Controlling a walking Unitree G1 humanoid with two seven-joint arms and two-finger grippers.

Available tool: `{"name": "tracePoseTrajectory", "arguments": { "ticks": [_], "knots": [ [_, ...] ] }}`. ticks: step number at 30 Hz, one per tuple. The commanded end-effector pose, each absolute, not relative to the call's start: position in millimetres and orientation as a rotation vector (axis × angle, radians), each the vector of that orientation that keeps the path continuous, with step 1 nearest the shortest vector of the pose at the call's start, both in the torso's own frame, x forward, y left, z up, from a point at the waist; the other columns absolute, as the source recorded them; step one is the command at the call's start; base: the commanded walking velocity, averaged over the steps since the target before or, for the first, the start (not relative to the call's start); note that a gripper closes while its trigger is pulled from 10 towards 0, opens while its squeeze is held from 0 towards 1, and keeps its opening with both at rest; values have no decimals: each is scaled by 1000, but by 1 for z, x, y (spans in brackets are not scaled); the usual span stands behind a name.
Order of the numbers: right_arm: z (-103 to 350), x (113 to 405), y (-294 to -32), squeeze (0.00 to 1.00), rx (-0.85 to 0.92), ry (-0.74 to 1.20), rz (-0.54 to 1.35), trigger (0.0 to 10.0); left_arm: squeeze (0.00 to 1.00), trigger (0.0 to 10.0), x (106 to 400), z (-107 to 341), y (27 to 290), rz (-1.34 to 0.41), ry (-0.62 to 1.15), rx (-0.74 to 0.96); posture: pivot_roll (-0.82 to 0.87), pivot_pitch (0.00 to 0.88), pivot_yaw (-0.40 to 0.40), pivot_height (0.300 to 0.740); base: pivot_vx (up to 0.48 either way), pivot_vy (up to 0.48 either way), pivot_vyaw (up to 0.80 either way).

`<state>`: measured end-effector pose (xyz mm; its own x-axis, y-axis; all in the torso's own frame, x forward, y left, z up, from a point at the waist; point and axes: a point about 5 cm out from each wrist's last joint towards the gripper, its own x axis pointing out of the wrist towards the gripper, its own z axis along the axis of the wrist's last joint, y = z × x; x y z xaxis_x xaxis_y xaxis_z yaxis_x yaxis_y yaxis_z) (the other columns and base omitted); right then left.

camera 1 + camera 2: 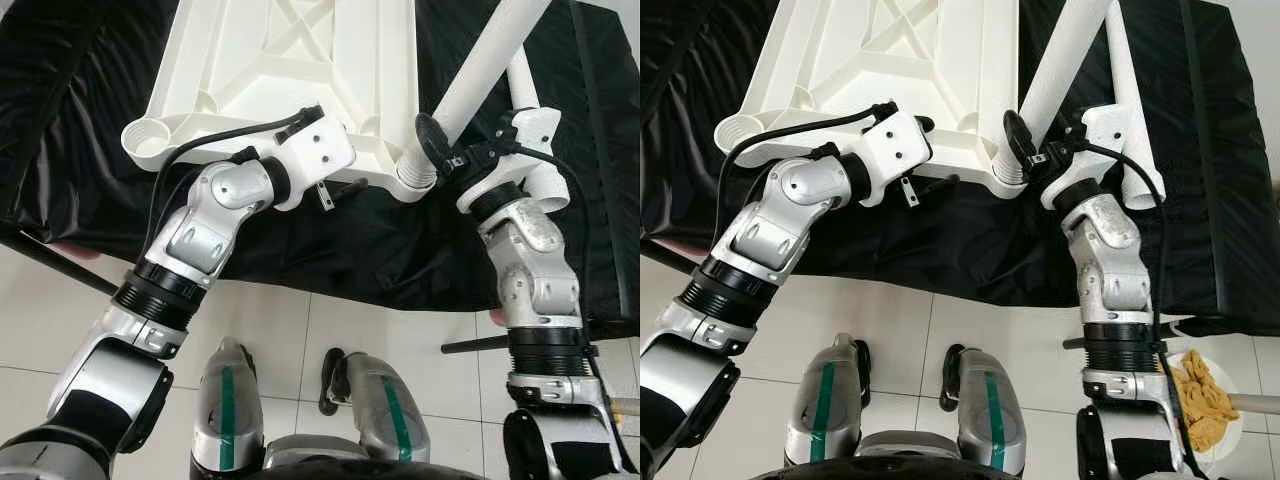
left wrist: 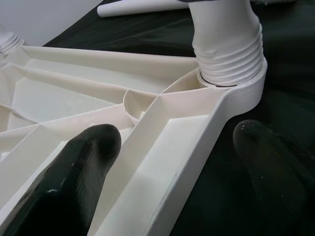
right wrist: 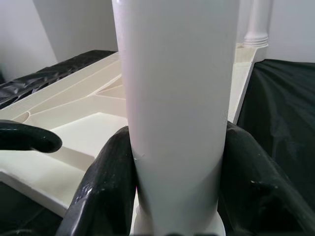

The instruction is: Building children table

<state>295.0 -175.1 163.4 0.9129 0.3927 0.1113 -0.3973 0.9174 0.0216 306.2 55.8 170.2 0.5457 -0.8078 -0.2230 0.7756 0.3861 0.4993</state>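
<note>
Lying upside down on a black sheet [image 1: 400, 250] spread over a raised surface: a white plastic table top [image 1: 290, 70], ribbed underside showing, with round sockets at its corners. Standing in the near right corner socket [image 1: 415, 183]: a white table leg [image 1: 480, 70], its threaded end seated in the ring and its length leaning up and away. Gripping that leg just above the socket: the right gripper [image 3: 177, 196], black fingers [image 3: 106, 191] pressing against both sides of the tube. Lying on the sheet just beyond the right arm, close beside the held leg: a second white leg [image 1: 535, 130]. Straddling the near edge of the table top, a little way from the same socket: the left gripper [image 2: 177, 162], fingers spread, one black finger [image 2: 74, 182] resting over the ribbed underside and the other hanging outside the rim above the sheet, nothing pinched between them. Sitting open at the near left corner: another socket [image 1: 150, 138]. Showing below on the pale tiled floor [image 1: 300, 330]: the robot's own legs, and, at the right in the right eye view, a plate [image 1: 1225, 385] holding yellowish pieces.
</note>
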Motion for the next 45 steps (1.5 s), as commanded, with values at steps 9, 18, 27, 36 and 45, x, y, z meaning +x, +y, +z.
{"name": "tracePoseTrajectory", "arguments": {
  "ticks": [9,18,27,36,45],
  "knots": [
    [141,288,-195,0,49,59,412,10000,0,10000,307,173,55,-1002,-71,631,100,106,-63,740,0,0,0],
    [145,289,-191,0,4,44,445,10000,0,10000,308,174,55,-998,-76,635,102,106,-60,740,0,0,0],
    [137,283,-172,0,-8,3,484,10000,0,10000,308,175,58,-987,-73,638,108,112,-60,740,0,0,0],
    [141,277,-161,0,-19,-61,507,10000,0,10000,309,175,58,-986,-75,643,103,116,-56,740,0,0,0],
    [143,273,-153,0,-161,-116,553,10000,0,10000,309,175,58,-987,-78,643,102,118,-59,740,0,0,0]
  ]
}}
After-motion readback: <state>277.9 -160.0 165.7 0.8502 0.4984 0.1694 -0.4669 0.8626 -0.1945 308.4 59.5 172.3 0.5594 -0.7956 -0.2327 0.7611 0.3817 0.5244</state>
